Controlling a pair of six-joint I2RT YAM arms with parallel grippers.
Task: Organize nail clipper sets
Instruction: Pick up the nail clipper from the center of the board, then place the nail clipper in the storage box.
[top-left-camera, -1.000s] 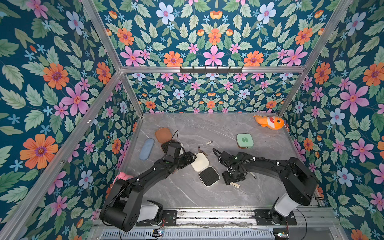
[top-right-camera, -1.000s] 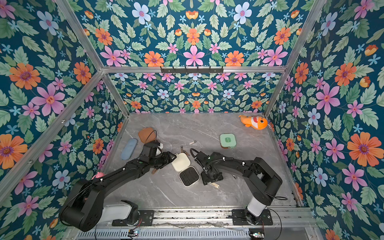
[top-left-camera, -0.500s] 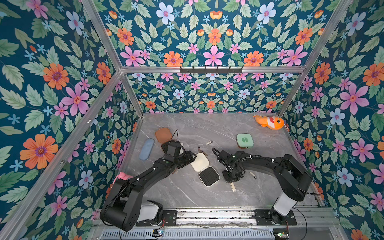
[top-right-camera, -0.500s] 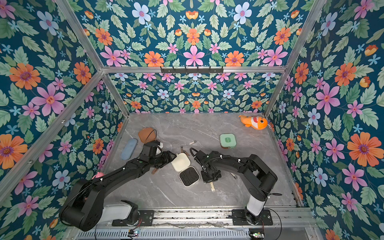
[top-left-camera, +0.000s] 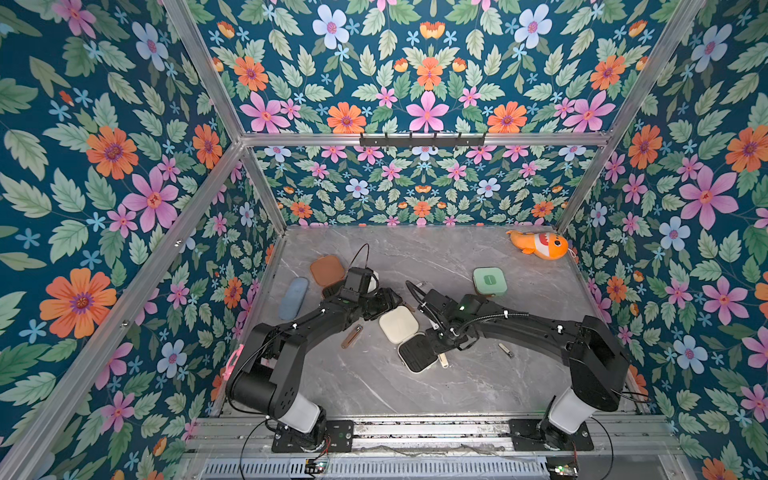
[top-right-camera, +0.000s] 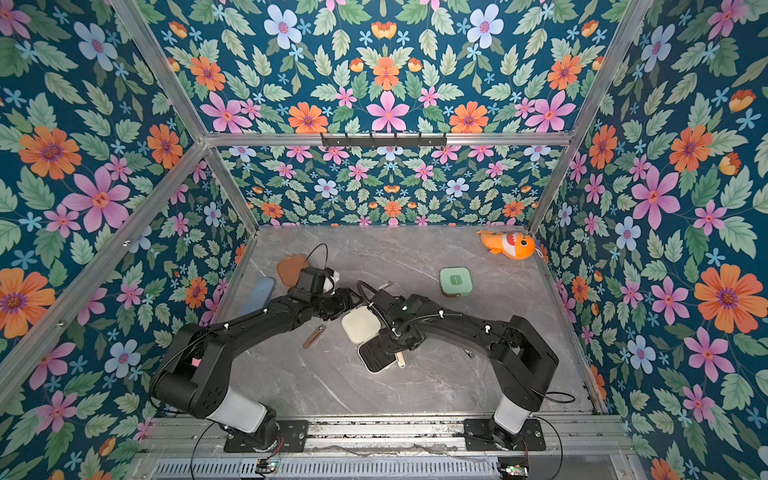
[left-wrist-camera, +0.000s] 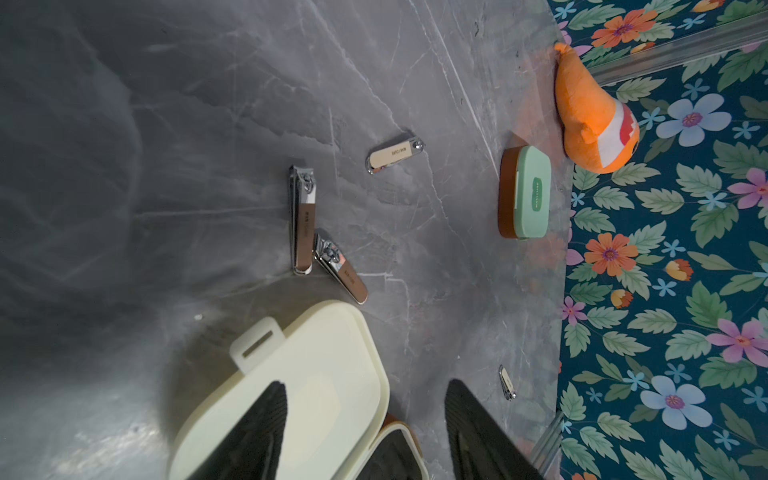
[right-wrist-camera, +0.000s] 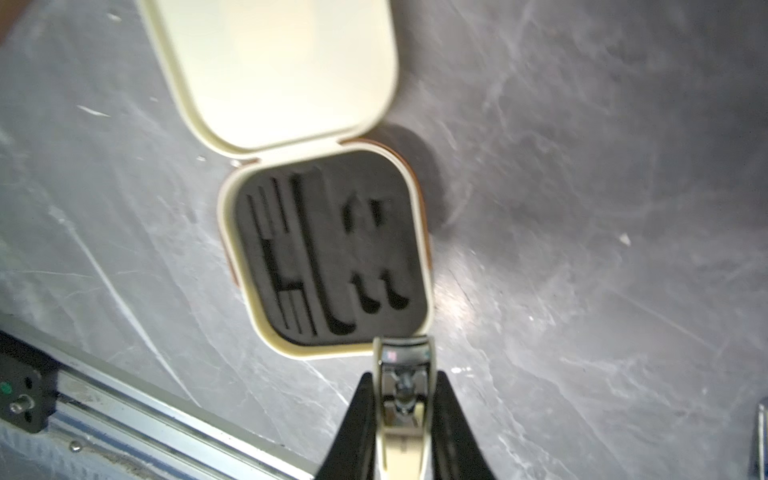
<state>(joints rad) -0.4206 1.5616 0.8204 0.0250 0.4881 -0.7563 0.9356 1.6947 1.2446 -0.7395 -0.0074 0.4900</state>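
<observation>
Two fingers of my right gripper (right-wrist-camera: 402, 380) are pinched narrow on a cream-handled clipper (right-wrist-camera: 402, 357). Its steel cutting end pokes out just past the fingertips. Straight beyond those tips, almost touching the clipper's end, is the near rim of the open cream case (right-wrist-camera: 243, 257). Its black tray (right-wrist-camera: 332, 249) faces up, and the lid (right-wrist-camera: 274, 70) is folded flat on the far side.

The tray is bare foam, and every cut-out shows empty: thin slots to one side, a long wide one in the middle, and four short curved ones. The picture is slightly blurred, so I can't make out the slot edges finely.

My left gripper (left-wrist-camera: 365, 386) stands moderately wide and holds nothing. One finger (left-wrist-camera: 266, 419) is over the lid and the other is over bare table (left-wrist-camera: 208, 124) beside it. I cannot tell whether that finger presses the lid.

I judge the step to be seating this clipper. I'd carry it forward over the rim and line its length up with the long wide slot. Then I'd lower it level and part the fingers only once it sits in the foam. I'd rest the left finger on the lid so the light case can't skid.

Several more clippers lie loose beyond the left fingertips, including a brown-handled pair (left-wrist-camera: 302, 220) touching each other.
</observation>
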